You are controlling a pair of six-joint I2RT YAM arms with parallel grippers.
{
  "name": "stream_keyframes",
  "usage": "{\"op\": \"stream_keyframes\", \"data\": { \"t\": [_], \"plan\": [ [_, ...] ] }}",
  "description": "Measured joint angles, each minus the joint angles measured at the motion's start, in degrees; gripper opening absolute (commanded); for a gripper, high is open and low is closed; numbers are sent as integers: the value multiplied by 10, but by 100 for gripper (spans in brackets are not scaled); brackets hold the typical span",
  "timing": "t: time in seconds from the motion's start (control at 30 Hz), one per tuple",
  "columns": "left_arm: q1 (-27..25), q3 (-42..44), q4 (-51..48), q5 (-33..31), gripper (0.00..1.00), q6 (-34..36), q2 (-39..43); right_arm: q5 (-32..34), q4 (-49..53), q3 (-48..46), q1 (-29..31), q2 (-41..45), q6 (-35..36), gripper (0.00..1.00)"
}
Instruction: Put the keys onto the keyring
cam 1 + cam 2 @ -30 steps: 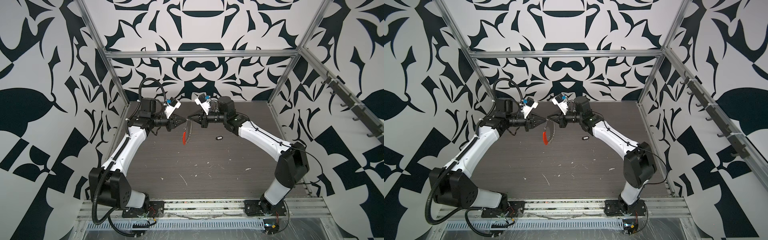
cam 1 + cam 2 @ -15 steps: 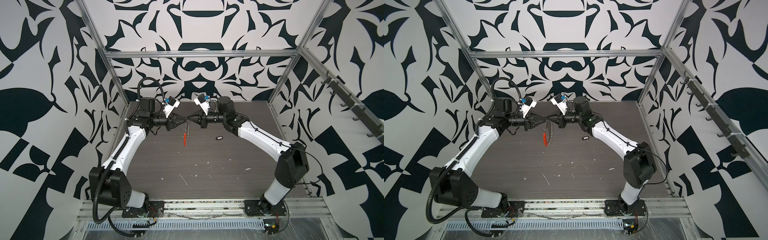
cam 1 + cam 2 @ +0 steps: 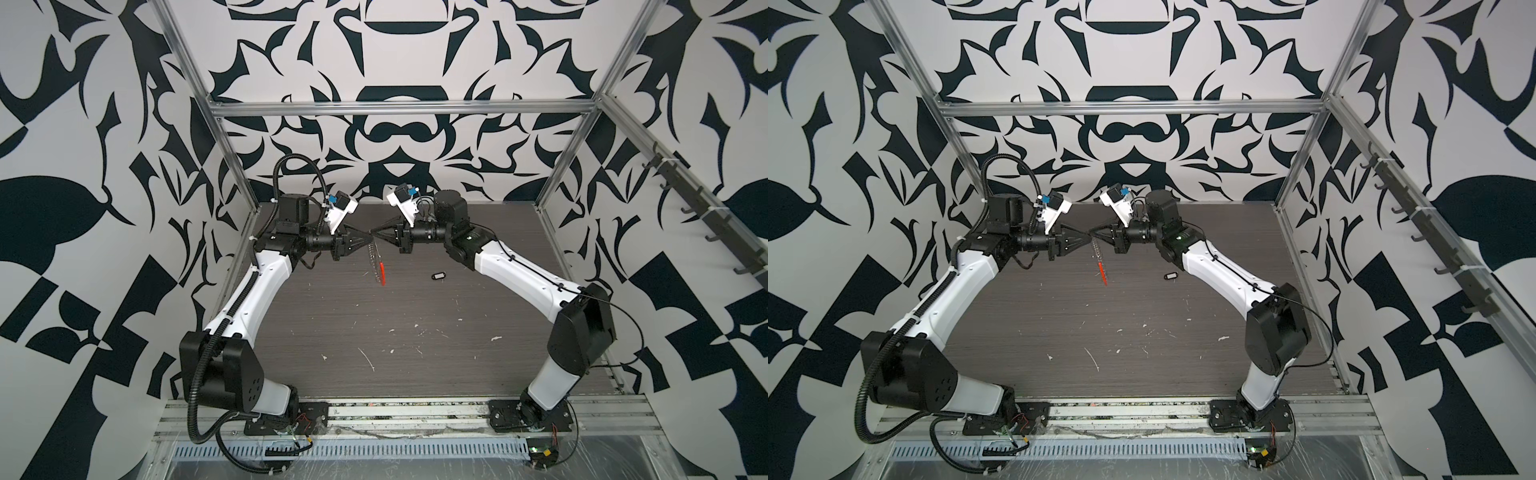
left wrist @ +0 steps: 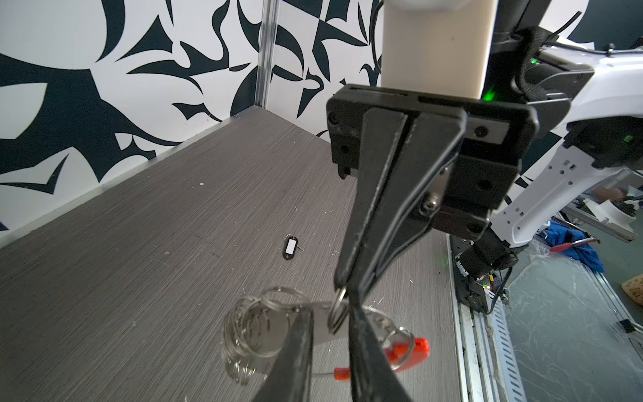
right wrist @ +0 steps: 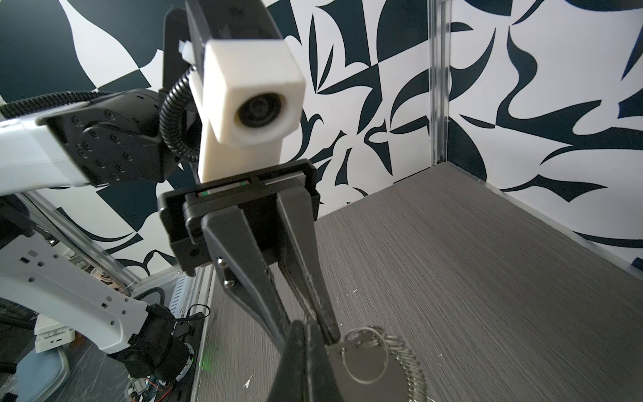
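Left gripper point(image 3: 368, 240) is nipped onto the flat silver tab of the keyring point(image 3: 376, 266), which dangles mid-air above the table point(image 3: 374, 340). Right gripper point(image 3: 376, 233) is pinched tight on one split ring. The black key tag point(image 3: 437, 275) just lies on the table further right.

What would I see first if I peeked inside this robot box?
The left gripper and the right gripper meet tip to tip above the back of the table. A silvery keyring with an orange bit dangles where they meet. A little black key tag lies alone on the table on the right arm's side, and bold black-and-white walls wrap around it all.
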State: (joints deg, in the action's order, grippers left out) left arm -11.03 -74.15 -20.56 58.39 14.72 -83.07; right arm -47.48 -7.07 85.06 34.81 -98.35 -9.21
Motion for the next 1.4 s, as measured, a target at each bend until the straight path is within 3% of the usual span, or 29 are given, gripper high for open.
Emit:
{"op": "stream_keyframes", "data": {
  "t": [0.17,0.3,0.63,0.73,0.83,1.0,1.13,1.4],
  "plan": [
    [2,-7,-3,0,20,1,0,-2,0,9,2,-8,0,0],
    [2,-13,-14,3,0,0,0,0,1,16,2,-11,4,0],
    [6,-10,-2,26,0,-18,-7,3,-2,15,2,-11,11,2],
    [5,43,97,28,0,-77,6,26,-33,-10,2,-2,-21,34],
    [0,137,232,7,0,-159,27,56,-100,-63,-3,23,-74,44],
    [-12,235,414,-45,0,-283,33,91,-206,-148,-26,85,-158,44],
    [-25,254,527,-78,0,-356,39,110,-259,-177,-38,106,-203,34],
    [-55,271,651,-122,0,-427,69,125,-325,-239,-30,100,-282,26]
  ]
}}
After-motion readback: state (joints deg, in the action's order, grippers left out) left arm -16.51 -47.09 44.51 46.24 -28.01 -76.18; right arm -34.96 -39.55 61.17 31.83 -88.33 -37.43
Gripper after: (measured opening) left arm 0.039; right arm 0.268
